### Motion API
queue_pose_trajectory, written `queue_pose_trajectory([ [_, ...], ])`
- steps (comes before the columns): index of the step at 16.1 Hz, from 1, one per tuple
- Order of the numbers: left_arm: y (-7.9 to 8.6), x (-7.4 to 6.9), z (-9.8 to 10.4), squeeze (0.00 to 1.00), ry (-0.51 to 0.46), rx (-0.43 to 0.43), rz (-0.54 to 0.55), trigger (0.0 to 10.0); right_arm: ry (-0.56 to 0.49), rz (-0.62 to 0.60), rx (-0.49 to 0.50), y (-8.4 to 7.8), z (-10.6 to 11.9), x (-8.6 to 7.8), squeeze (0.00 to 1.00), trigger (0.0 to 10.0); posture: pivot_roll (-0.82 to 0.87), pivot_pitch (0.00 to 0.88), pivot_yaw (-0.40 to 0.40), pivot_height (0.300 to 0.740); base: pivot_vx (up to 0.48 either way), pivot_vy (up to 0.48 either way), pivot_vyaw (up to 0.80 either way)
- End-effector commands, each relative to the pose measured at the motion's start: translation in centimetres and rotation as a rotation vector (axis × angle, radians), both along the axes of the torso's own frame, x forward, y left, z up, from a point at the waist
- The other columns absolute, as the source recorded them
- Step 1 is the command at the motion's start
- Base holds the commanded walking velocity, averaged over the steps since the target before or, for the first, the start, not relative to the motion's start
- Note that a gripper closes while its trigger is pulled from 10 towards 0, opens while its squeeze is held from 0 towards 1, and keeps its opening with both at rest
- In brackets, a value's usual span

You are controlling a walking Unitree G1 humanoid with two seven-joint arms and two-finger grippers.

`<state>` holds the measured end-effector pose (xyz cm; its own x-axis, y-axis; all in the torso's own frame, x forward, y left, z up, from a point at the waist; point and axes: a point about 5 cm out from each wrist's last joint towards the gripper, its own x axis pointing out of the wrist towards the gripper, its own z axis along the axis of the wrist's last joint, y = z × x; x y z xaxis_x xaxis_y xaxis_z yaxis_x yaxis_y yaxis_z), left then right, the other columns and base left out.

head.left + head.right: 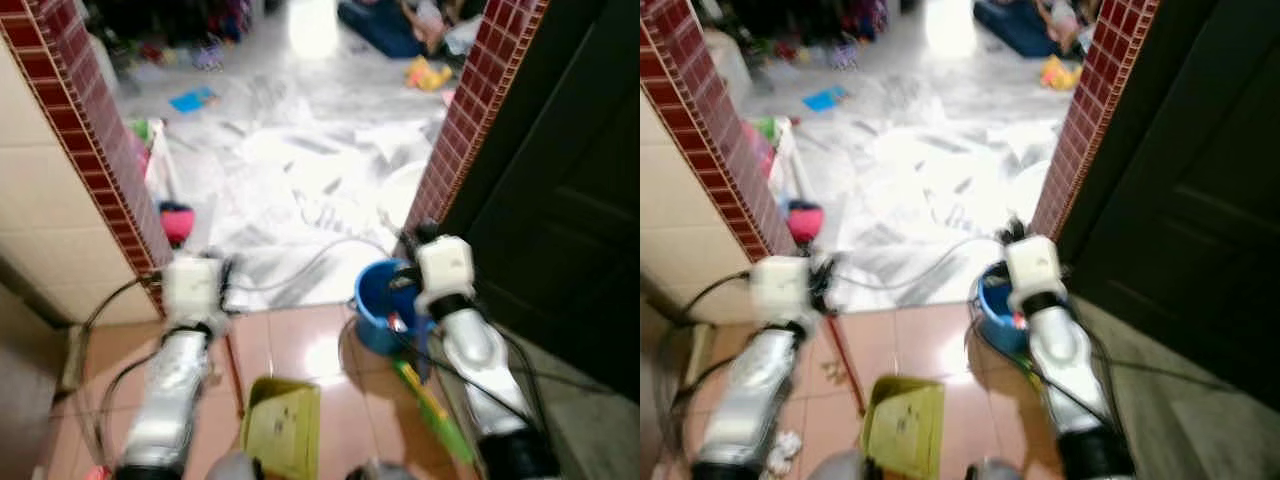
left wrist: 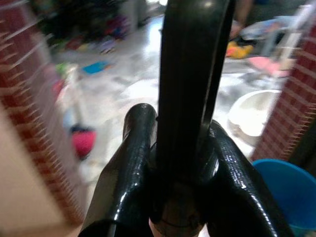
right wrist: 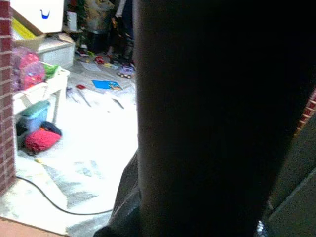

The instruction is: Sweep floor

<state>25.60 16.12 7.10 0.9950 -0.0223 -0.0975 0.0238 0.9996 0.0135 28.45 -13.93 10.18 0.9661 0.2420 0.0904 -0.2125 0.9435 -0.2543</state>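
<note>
Gripping a dark handle (image 2: 190,74), left claw (image 2: 177,163) faces the doorway

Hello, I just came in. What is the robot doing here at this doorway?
The robot stands on a tiled floor facing a doorway into a cluttered marble room. Its left gripper is closed around a dark handle, probably the dustpan's. The right gripper is raised near a blue bucket; its grip is unclear. A yellow-green dustpan lies between the arms. The views are blurred.
</note>
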Motion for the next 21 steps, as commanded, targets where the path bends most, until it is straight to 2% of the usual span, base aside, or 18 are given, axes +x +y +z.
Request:
queue_pose_trajectory([
  [1, -0.2, 0.1, 0.9, 0.0, -0.043, -0.001, 0.03, 10.0, -0.046, 0.032, -0.005, 0.5, 0.9, 0.4, 0.0, 10.0, 0.01, 0.0, -0.042, 0.74, 0.0, 0.0, 0.0],
  [2, -0.1, -0.3, 0.2, 0.0, -0.019, -0.026, 0.061, 10.0, -0.067, 0.079, -0.028, 1.1, 1.0, 0.6, 0.0, 10.0, 0.02, 0.0, -0.019, 0.74, 0.0, 0.0, 0.0],
  [4, -0.3, -0.5, -0.1, 0.0, -0.011, -0.028, 0.065, 10.0, -0.066, 0.073, -0.026, 0.9, 1.1, 1.3, 0.0, 10.0, 0.02, 0.0, 0.001, 0.74, 0.0, 0.0, 0.0],
  [7, -0.3, 0.4, 0.5, 0.0, -0.026, 0.026, 0.022, 10.0, -0.07, -0.007, 0.013, 0.3, 1.2, 2.1, 0.0, 10.0, 0.01, 0.0, 0.026, 0.74, 0.0, 0.0, 0.0],
  [11, -0.3, 1.2, 1.2, 0.0, -0.051, 0.04, -0.002, 10.0, -0.064, 0.014, 0.038, 0.9, 0.7, 1.2, 0.0, 10.0, -0.01, 0.0, 0.047, 0.74, 0.0, 0.0, 0.0],
  [14, -1.1, 1.5, 1.5, 0.0, -0.059, 0.008, 0.007, 10.0, -0.08, 0.044, 0.04, 1.6, 1.1, 1.2, 0.0, 10.0, -0.02, 0.0, 0.043, 0.74, 0.0, 0.0, 0.8],
  [21, -1.8, 2.1, 2.4, 0.0, -0.08, 0.0, -0.02, 10.0, -0.094, 0.043, 0.045, 1.8, 1.6, 2.0, 0.0, 10.0, -0.02, 0.0, 0.052, 0.74, 0.0, 0.0, 0.8],
])
